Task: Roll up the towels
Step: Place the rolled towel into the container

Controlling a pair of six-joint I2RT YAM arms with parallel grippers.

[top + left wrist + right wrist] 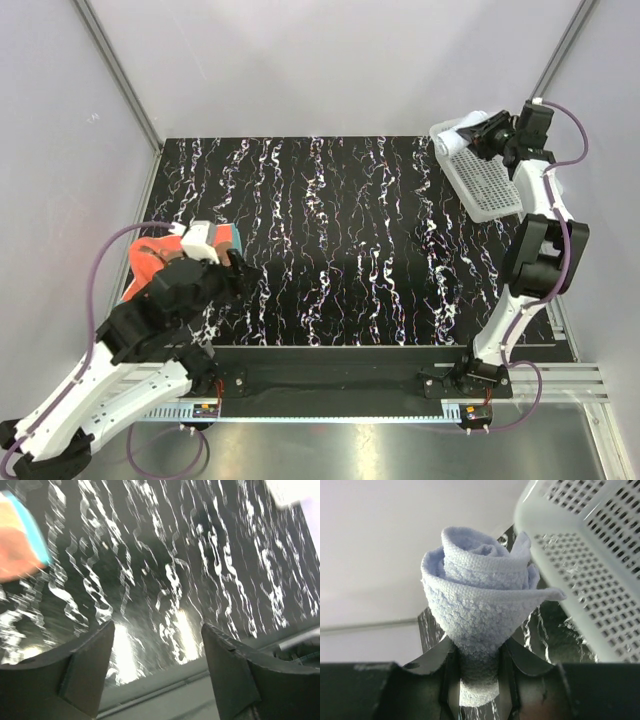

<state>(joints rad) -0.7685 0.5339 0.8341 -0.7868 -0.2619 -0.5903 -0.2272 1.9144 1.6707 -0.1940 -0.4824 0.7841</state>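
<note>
Black marbled table (340, 250): right gripper (479, 680) clamps rolled white towel (480, 595), far-right corner; left gripper (157, 665) spread, empty, beside orange-red towel (150, 262).

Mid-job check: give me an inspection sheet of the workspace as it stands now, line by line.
Surface: black tabletop with white marbling.
Job's things: white towel rolled, held up beside the basket; orange-red towel at the tabletop's left edge, partly hidden by the left arm, so rolled or not is unclear.
Clutter: white mesh basket at the far right corner; nothing else seen.
Grippers: left tool open and empty above the tabletop; right tool shut on the white towel.
Cables: purple cables loop along each arm.
Surroundings: pale walls, metal frame posts.
</note>
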